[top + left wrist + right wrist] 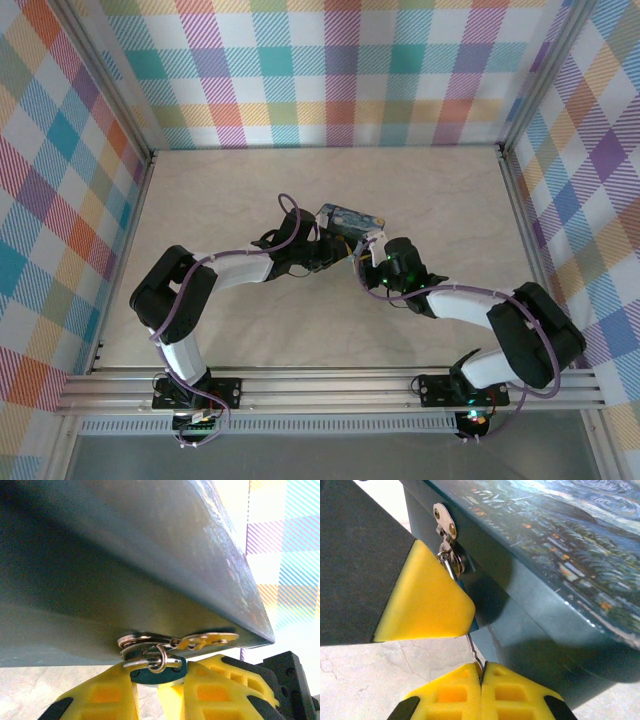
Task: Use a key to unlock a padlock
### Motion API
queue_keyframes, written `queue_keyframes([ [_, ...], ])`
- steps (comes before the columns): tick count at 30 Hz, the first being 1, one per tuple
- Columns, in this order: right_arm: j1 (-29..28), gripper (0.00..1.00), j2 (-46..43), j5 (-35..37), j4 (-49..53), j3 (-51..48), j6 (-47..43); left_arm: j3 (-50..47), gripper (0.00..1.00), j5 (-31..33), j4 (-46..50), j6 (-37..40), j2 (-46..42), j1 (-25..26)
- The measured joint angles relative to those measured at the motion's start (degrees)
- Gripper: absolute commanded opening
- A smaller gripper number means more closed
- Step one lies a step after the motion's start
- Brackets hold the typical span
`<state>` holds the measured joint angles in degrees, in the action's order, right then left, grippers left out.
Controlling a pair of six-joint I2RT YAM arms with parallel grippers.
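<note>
The padlock [158,674], a small blue-grey body with a thin silver shackle [150,661], hangs from the metal hasp [150,641] on the box's underside edge. My left gripper [157,682] is shut on the padlock body, one yellow finger on each side. In the right wrist view, only a blue sliver of the padlock [474,625] shows behind the left arm's yellow finger [425,597]. The thin dark key [475,652] runs from that sliver down into my right gripper [481,674], which is shut on it. From above, both grippers [335,250] [368,256] meet at the box's near side.
The dark-blue swirly-painting-print box [350,218] sits mid-table; its hasp plate [442,520] is screwed to its front. The beige tabletop [300,330] lies around it, with plaid walls on three sides. Purple cables run along both arms.
</note>
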<state>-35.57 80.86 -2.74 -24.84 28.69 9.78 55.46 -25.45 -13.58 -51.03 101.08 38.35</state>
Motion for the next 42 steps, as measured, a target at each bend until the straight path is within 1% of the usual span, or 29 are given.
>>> queue_keyframes([
  [13, -0.1, 0.00, 1.9, 0.4, -3.5, 0.0, -0.8, 0.0, 0.17, 0.5, -0.1, -0.8, 0.0, -0.2],
  [42, 0.3, 0.00, 2.8, 0.2, -5.6, 1.2, 4.4, 0.0, 0.17, 0.7, -2.6, -3.0, 0.0, -0.5],
])
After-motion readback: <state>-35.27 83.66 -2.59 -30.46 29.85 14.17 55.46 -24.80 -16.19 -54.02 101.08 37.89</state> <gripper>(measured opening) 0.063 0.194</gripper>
